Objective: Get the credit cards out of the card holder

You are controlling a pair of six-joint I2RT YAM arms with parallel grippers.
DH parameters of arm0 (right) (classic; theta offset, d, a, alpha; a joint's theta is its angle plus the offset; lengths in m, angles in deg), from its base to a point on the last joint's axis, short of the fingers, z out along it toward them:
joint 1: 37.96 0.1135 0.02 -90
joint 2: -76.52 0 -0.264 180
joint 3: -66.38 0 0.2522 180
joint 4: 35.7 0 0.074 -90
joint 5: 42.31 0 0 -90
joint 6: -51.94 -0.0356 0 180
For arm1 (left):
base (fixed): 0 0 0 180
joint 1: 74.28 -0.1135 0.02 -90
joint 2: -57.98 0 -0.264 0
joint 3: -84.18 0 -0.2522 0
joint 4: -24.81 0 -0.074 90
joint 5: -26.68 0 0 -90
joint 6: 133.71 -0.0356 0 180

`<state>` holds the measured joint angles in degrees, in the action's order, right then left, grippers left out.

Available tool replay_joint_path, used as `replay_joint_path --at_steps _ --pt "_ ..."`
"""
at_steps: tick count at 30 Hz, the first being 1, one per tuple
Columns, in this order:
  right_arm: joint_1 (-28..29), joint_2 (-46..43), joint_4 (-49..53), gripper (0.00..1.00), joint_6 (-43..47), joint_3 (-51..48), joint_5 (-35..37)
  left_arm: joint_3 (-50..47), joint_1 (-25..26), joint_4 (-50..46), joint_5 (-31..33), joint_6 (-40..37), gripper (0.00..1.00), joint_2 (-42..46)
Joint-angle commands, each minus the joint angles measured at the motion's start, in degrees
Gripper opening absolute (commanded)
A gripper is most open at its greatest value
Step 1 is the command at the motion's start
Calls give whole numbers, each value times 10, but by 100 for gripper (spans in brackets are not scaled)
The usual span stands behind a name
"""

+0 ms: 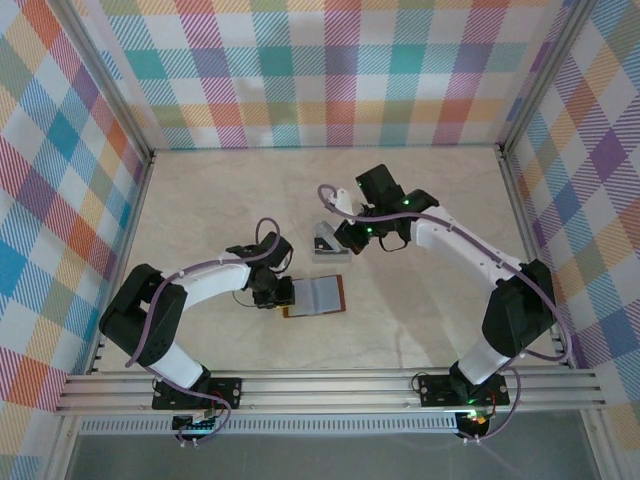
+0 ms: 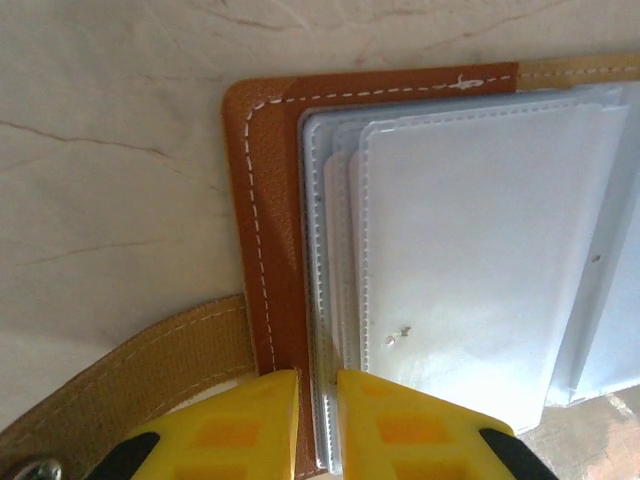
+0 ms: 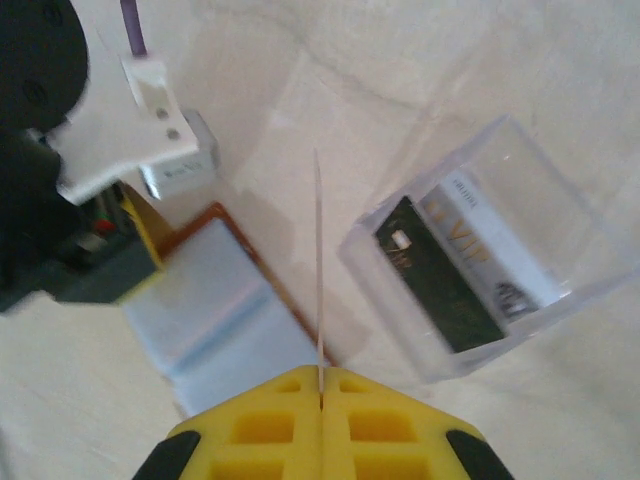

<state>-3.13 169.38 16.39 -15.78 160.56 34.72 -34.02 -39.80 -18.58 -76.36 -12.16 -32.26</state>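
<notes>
On the table just in front of the clear tray's near side, the card holder lies open and flat, long axis running left-right, slightly tilted, lining up. The left gripper is at its left edge. The left wrist view shows what the top view can't: fingers slightly apart at the holder's brown stitched edge, pale plastic sleeves fanned out, tan strap off to the left. The right gripper is closed on one card, seen edge-on as a thin line, long axis pointing straight away from the fingertips, above the gap between holder and clear tray. The right wrist view alone shows the tray's contents: a dark card and a pale card, side by side.
</notes>
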Motion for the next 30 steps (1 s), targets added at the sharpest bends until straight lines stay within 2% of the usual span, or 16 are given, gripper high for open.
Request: replay_joint_path --at_steps 1,7,11,19,30 --pt "-8 48 24 0 229 34 62 -6 12 2 -9 13 18 12" --pt "-29 140 123 0 353 166 51 -5 12 -18 22 22 18 46" --pt "-31 212 201 0 388 261 65 -2 9 -30 41 26 18 59" --pt "-36 292 265 0 405 360 44 -2 -1 -52 60 23 18 74" --pt "-36 362 289 0 391 403 41 -9 -11 -50 55 20 18 66"
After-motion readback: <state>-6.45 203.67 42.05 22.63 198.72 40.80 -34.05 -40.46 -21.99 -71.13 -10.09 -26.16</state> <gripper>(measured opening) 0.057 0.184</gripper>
